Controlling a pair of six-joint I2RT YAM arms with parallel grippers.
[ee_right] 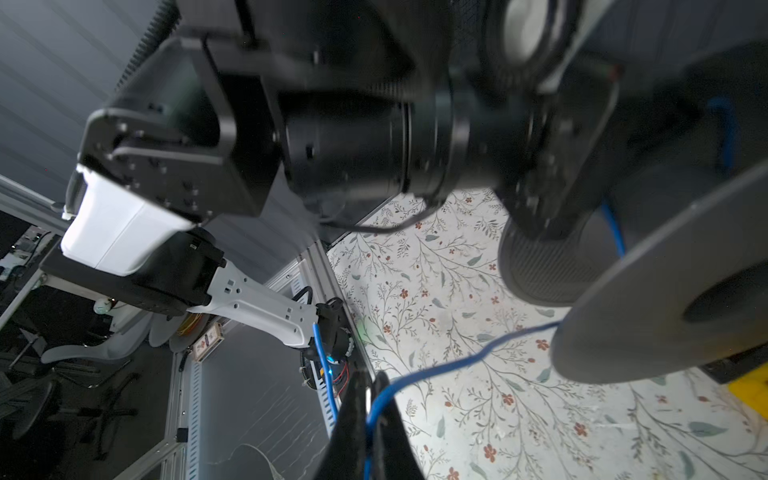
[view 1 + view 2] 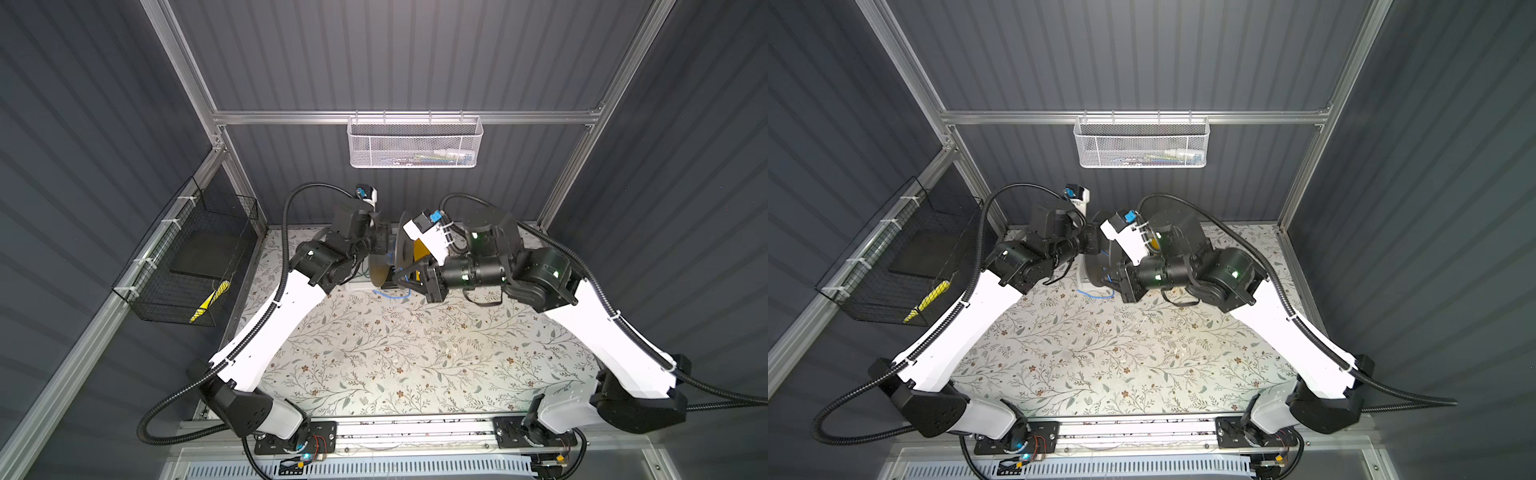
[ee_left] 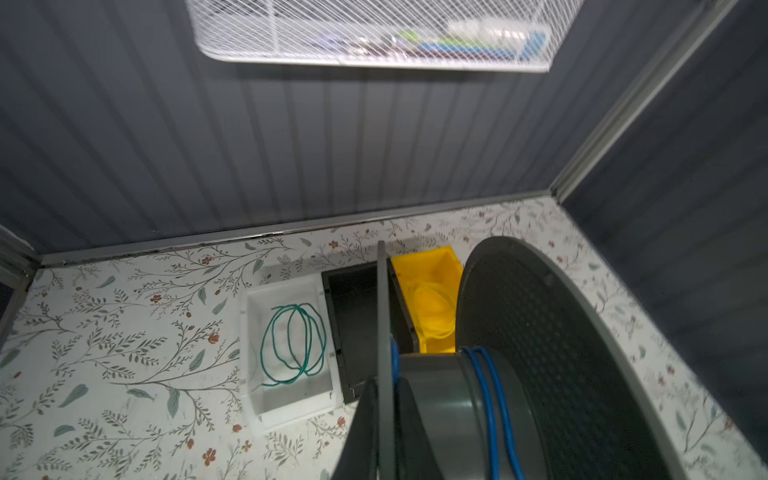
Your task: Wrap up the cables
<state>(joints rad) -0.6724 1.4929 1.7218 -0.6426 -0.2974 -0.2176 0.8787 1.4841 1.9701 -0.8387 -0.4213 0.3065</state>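
Several turns of blue wire [image 3: 490,395] sit wound on the hub of a dark grey spool [image 3: 561,332], close against its wide flange. From the rim of the spool the rest of the wire runs free, sags in a loose curve over the table [image 1: 478,415], and passes between the fingers of the right gripper [image 1: 370,386]. The jaws are pressed together on the wire, pinching it a little way off from the spool. In both top views a slack loop of the same wire hangs in the air just in front of the spool.

The left gripper [image 3: 382,386] is clamped on the spool's thin flange, one finger on each face of it, and holds the spool on edge with the hub lying sideways.

Three containers sit in a row on the table well below the spool. One is a white tray [image 3: 286,409] holding a coil of green wire [image 3: 291,340]. Next to it is a black tray [image 3: 353,324], then a yellow bin [image 3: 428,266] with a yellow coil [image 3: 432,307] inside. The table wears a pale cover printed with leaves and small flowers.

A white mesh basket [image 2: 413,145] hangs on the back wall above the spool. Well off to the left arm's side of the spool a black wire basket [image 2: 187,266] is fixed to the frame.
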